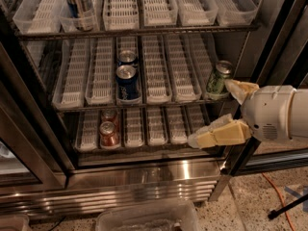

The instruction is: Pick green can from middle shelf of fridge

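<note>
find the claw [211,112] at the open right side of the fridge [144,177], spread wide and gripping nothing. spot the green can [219,80] just above and left of it, upright at the right end of the middle shelf [159,101], touching or nearly touching the upper finger [243,88]; cannot tell which. likely to go wrong: nudging the can with that upper finger before closing, tipping it or shoving it deeper onto the shelf. also risky: closing with the lower finger [221,133] below the shelf edge, clamping rack instead of can. could also snag the door frame [274,37] up to the right. little danger to the blue cans [127,81], well off to the left
</note>
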